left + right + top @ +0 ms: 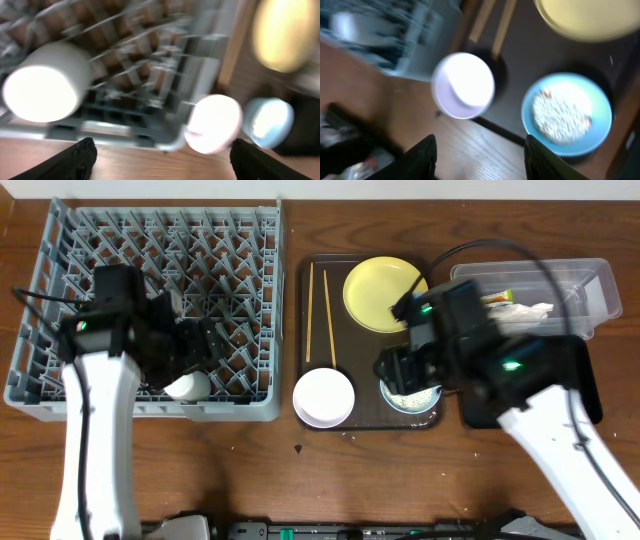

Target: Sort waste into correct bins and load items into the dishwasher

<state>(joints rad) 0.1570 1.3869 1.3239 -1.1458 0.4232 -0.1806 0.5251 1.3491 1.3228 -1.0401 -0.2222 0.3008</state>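
The pale cup (188,386) lies on its side in the grey dish rack (160,250), near its front edge. My left gripper (205,345) is open and empty just behind it; the left wrist view shows the cup (45,87) ahead of the open jaws (162,162). The white bowl (324,396), the light blue bowl (410,393) holding rice scraps (560,111), the yellow plate (385,293) and two chopsticks (320,300) lie on the brown tray. My right gripper (400,370) is open and empty above the blue bowl (566,114). The wrapper (497,298) and napkin (525,311) lie in the clear tub (590,280).
The dark brown serving tray (365,350) sits between the rack and the bins. The black tray (590,395) lies in front of the clear tub, mostly under my right arm. Both wrist views are motion-blurred. Bare wooden table runs along the front.
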